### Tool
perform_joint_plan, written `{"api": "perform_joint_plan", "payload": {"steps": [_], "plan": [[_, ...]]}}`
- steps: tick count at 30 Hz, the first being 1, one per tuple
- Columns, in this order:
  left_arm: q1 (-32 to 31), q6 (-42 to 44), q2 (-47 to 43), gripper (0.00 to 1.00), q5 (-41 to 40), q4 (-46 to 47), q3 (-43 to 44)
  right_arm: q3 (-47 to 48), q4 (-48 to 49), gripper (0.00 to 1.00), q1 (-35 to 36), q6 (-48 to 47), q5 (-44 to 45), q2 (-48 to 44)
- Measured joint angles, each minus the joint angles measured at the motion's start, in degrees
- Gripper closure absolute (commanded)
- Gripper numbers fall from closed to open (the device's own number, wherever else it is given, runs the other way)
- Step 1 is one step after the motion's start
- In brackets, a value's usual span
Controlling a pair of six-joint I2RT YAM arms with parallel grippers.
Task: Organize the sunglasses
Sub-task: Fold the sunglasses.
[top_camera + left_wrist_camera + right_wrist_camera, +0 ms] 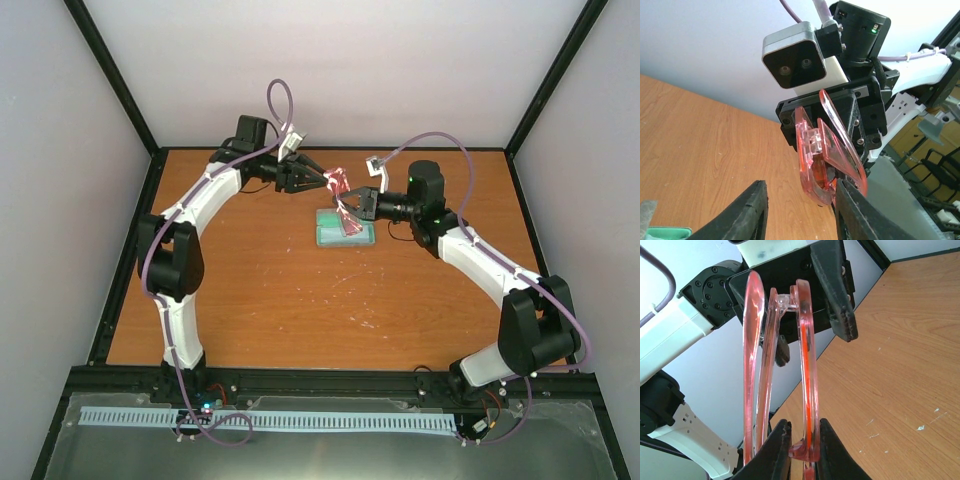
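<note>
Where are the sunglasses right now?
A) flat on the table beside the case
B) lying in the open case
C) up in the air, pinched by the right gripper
C: the right gripper is shut on the frame of the sunglasses, holding them clear of the table and above the case, which they do not lie in.

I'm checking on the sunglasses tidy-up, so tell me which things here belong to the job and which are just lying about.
Part of the job:
- sunglasses, pinched in the right tool
- left tool, open, close by them
- grey case with green lining underneath, probably where they go

Just there:
- white slotted strip in front of the arm bases
- wooden table
</note>
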Motion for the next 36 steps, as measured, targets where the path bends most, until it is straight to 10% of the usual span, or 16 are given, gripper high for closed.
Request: {"api": "perform_joint_plan", "payload": {"steps": [12, 17, 25, 36], "plan": [[-1.4, -0.7, 0.3, 0.99, 0.3, 0.7, 0.6, 0.0, -0.1, 0.87, 0.0, -0.3, 0.0, 0.1], [-1.4, -1.6, 0.3, 0.99, 1.0, -0.6, 1.0, 0.1, -0.1, 0.85, 0.0, -2.0, 0.1, 0.1], [-1.4, -0.9, 0.3, 1.0, 1.4, -0.6, 1.2, 1.4, -3.7, 0.5, 0.0, -2.7, 0.5, 0.5], [-1.4, 3.5, 0.5, 0.99, 1.1, -5.3, 3.1, 7.1, -15.5, 0.48, -2.4, -10.3, -1.1, 1.2]]}}
